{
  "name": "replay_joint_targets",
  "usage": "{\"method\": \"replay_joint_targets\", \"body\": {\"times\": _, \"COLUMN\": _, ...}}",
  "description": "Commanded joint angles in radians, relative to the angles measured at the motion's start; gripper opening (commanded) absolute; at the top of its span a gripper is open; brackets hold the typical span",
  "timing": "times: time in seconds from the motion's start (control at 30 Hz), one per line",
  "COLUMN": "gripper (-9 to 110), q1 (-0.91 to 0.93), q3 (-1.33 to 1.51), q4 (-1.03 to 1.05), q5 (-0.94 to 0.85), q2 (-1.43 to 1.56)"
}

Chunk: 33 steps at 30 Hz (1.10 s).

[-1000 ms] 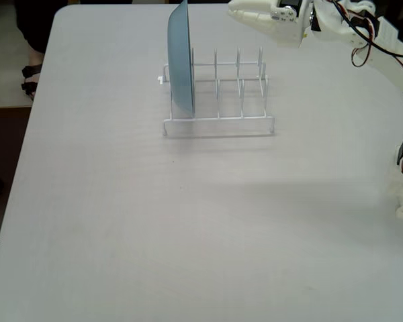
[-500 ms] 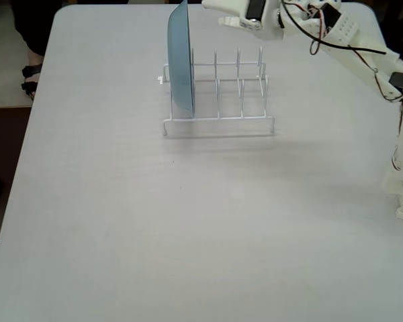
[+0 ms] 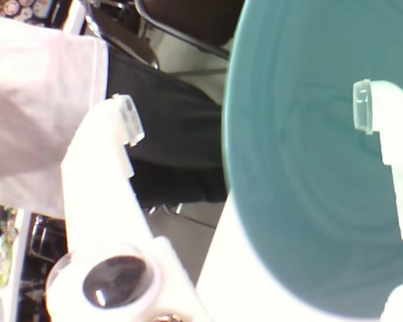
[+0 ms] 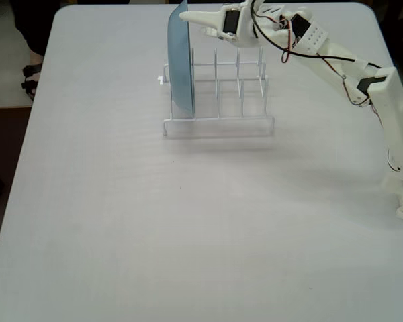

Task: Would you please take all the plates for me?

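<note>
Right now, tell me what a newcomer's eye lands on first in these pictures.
First comes the light blue plate, standing on edge in the leftmost slot of the white wire rack near the far edge of the table in the fixed view; no other plate is visible. Next is the white arm reaching in from the right, its gripper at the plate's top rim. In the wrist view, the plate fills the right side, one fingertip in front of it.

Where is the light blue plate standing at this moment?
In the fixed view, the light blue plate stands on edge in the leftmost slot of the white wire rack, near the table's far edge, with the gripper at its top rim.
</note>
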Motion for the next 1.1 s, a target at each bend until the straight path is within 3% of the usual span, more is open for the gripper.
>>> {"method": "replay_joint_targets", "body": {"times": 0.0, "gripper": 39, "q1": 0.000, "q3": -0.101, "q4": -0.066, "q5": 0.012, "q2": 0.008}}
{"method": "replay_joint_targets", "body": {"times": 0.47, "gripper": 25, "q1": -0.025, "q3": -0.106, "q4": -0.262, "q5": 0.175, "q2": -0.103}}
{"method": "replay_joint_targets", "body": {"times": 0.53, "gripper": 16, "q1": -0.029, "q3": -0.107, "q4": -0.291, "q5": 0.218, "q2": -0.114}}
{"method": "replay_joint_targets", "body": {"times": 0.6, "gripper": 0, "q1": -0.032, "q3": -0.115, "q4": -0.314, "q5": 0.287, "q2": -0.114}}
{"method": "replay_joint_targets", "body": {"times": 0.87, "gripper": 0, "q1": 0.006, "q3": -0.328, "q4": -0.183, "q5": 0.282, "q2": -0.095}}
{"method": "replay_joint_targets", "body": {"times": 1.07, "gripper": 0, "q1": 0.063, "q3": -0.337, "q4": -0.178, "q5": 0.273, "q2": 0.052}}
